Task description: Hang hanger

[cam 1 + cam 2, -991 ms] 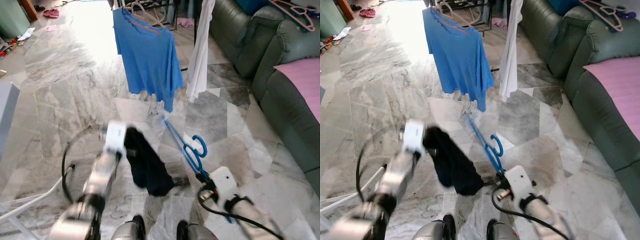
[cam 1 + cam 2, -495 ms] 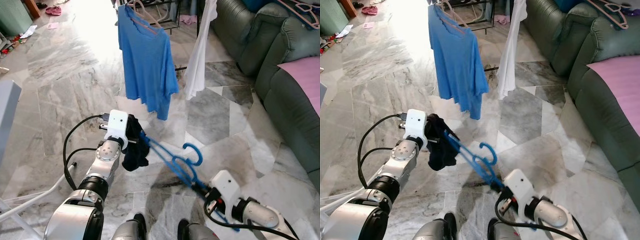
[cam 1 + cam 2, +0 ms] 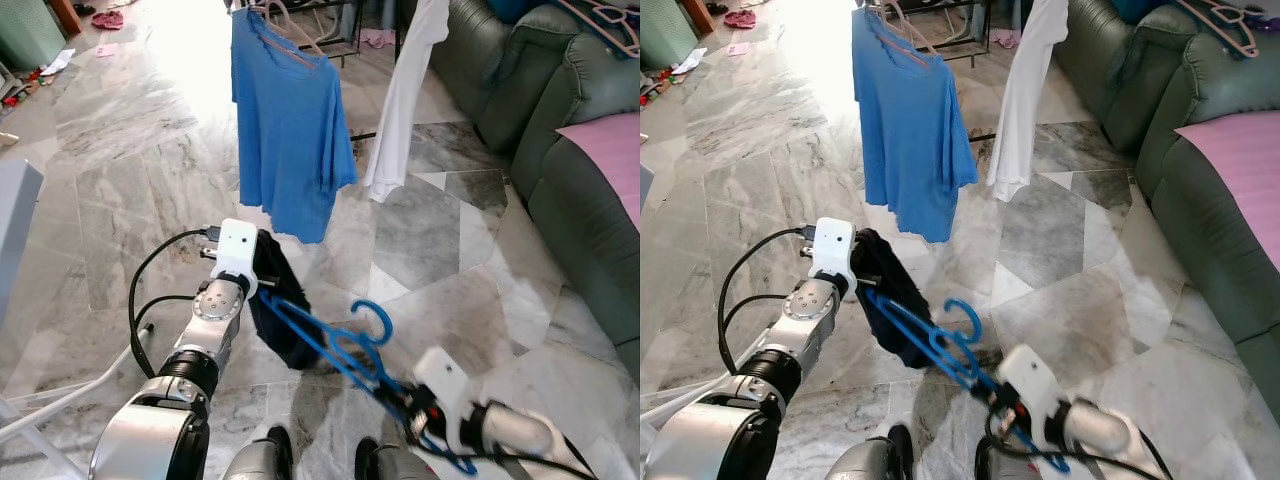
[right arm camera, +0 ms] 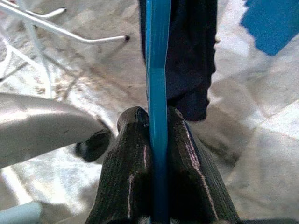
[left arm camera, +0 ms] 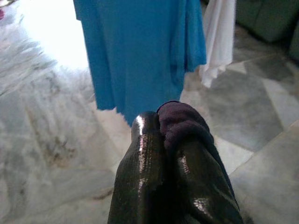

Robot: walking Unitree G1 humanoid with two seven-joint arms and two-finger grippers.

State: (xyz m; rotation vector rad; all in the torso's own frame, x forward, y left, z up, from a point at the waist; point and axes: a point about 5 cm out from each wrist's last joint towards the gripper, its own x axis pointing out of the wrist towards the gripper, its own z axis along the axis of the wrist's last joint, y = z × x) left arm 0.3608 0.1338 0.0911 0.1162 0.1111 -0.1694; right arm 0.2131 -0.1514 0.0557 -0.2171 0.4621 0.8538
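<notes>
The right pincer [image 4: 158, 135] is clamped on the lower bar of the blue hanger [image 3: 335, 345], its two black fingers [image 4: 133, 154] pressed against either side of the plastic. The hanger slants from that pincer at 5 o'clock in the head view up toward 10 o'clock, with its hook [image 3: 372, 315] curling upward near the middle. The left pincer [image 5: 161, 140] is closed on a bunch of dark cloth [image 3: 278, 310], which hangs at the hanger's far end, above the marble floor [image 3: 130, 180]. Beyond, at 12 o'clock, a blue shirt [image 3: 290, 130] hangs from a rack on a pale hanger, and a white garment [image 3: 400, 110] hangs just beside it toward 1 o'clock. A green sofa [image 3: 560, 130] runs along 2 to 3 o'clock, with a pink cloth [image 3: 610, 150] on its seat.
</notes>
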